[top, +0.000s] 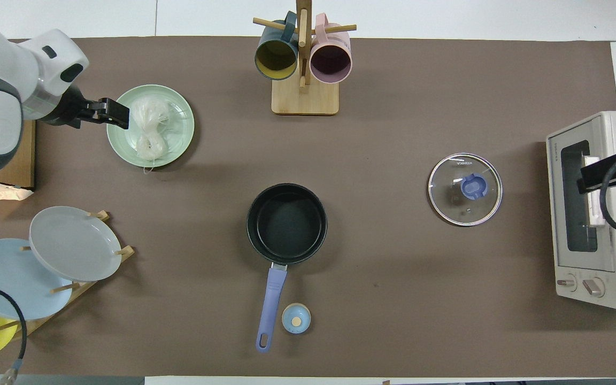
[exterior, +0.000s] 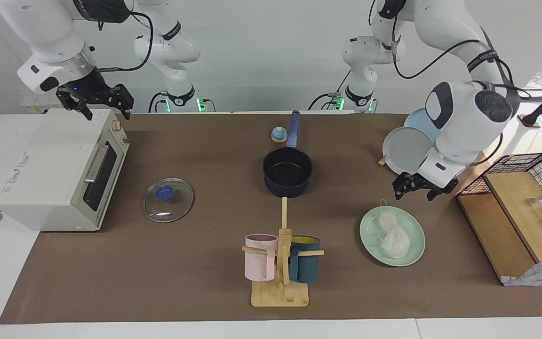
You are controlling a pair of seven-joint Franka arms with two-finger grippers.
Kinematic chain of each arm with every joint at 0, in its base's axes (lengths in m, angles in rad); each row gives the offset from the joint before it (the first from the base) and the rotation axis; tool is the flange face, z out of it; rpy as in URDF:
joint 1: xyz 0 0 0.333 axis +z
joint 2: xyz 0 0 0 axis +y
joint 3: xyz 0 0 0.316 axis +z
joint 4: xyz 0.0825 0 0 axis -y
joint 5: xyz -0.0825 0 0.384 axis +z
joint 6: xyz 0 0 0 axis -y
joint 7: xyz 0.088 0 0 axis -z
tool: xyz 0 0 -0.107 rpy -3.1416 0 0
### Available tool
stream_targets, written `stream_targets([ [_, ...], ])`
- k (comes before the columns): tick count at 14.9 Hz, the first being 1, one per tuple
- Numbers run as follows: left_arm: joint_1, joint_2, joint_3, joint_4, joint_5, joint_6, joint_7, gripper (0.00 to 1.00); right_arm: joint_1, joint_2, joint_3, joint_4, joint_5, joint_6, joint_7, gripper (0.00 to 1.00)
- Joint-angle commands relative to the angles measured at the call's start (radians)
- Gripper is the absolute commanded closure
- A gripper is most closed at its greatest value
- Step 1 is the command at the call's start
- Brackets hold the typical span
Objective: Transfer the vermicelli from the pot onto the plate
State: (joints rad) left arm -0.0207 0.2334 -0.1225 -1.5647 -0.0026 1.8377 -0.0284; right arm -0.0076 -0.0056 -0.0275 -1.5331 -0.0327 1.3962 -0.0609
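Note:
The vermicelli (exterior: 393, 235) lies as a whitish tangle on the mint-green plate (exterior: 369, 231), toward the left arm's end of the table; both also show in the overhead view, vermicelli (top: 147, 131) on plate (top: 181, 128). The dark navy pot (exterior: 287, 172) stands empty mid-table, its blue handle pointing toward the robots; it shows in the overhead view too (top: 286, 223). My left gripper (exterior: 416, 188) is open and empty, raised beside the plate's rim; in the overhead view it (top: 111, 111) is at the plate's edge. My right gripper (exterior: 104, 107) is open and waits over the toaster oven (exterior: 59, 169).
A glass lid (exterior: 167, 200) lies near the oven. A mug rack (exterior: 280, 263) with a pink and a teal mug stands farther from the robots than the pot. A plate rack with a grey plate (exterior: 405, 150) and a wire basket (exterior: 534, 174) flank my left gripper. A small blue bell (exterior: 278, 134) sits by the pot handle.

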Motion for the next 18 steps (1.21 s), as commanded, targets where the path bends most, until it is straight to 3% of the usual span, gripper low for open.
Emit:
stream_targets([
  [1,-0.001,-0.129,0.001,-0.031,0.024,-0.098,-0.022,0.00,-0.017,-0.024,0.012,-0.027,0.008,0.000,0.001,0.00],
  [8,-0.014,-0.285,-0.006,-0.092,0.024,-0.277,-0.045,0.00,-0.017,-0.024,0.012,-0.027,0.008,0.000,0.001,0.00],
  [11,-0.036,-0.304,-0.005,-0.098,0.022,-0.330,-0.045,0.00,-0.017,-0.025,0.012,-0.027,0.008,0.000,0.001,0.00],
  [18,-0.035,-0.302,-0.002,-0.094,-0.042,-0.308,-0.127,0.00,-0.017,-0.024,0.012,-0.027,0.008,0.000,0.001,0.00],
])
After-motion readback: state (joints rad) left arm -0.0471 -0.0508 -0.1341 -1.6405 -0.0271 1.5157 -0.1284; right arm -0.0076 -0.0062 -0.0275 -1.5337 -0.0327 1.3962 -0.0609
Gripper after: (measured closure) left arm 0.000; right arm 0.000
